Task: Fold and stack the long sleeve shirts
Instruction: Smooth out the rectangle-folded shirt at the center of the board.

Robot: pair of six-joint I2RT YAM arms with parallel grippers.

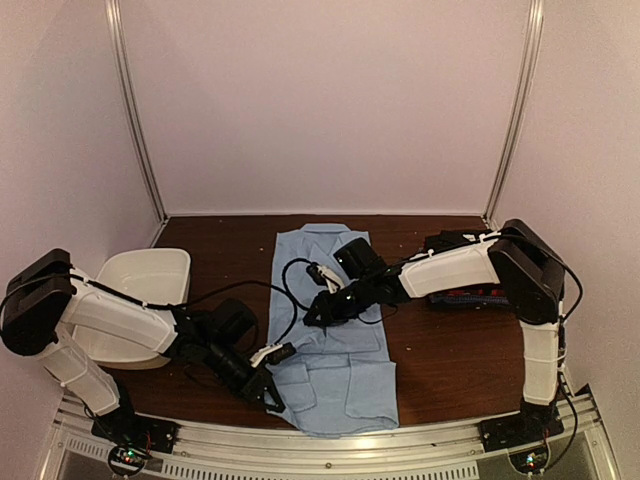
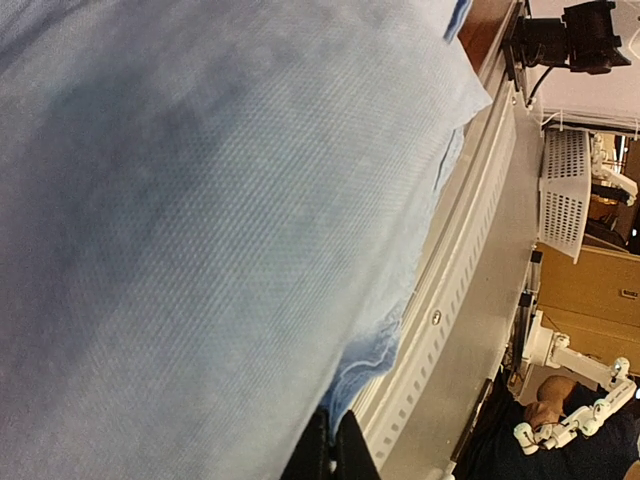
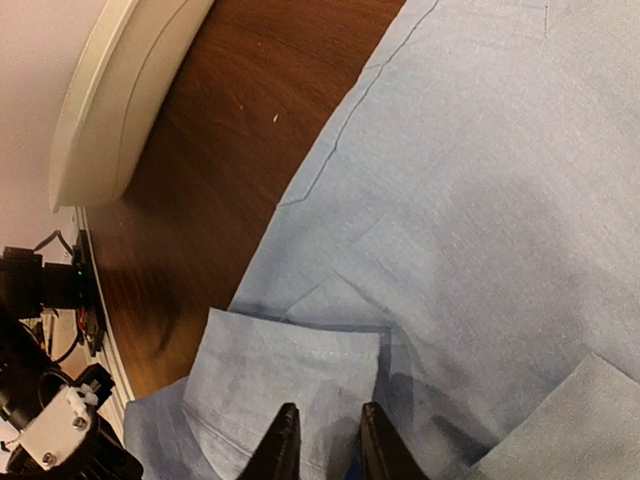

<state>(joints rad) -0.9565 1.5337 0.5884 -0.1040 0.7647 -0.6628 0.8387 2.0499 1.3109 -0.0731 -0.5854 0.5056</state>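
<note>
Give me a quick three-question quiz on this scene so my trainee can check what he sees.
1. True or false: the white tub stands to the right of the light blue shirt.
2. Where on that shirt is the left end effector? A: at its collar. B: at its near left corner. C: at its far right edge.
3. Short answer: what lies partly hidden behind the right arm?

Key: 1 false, the tub is to the shirt's left; 2 B; 3 the folded shirts.
</note>
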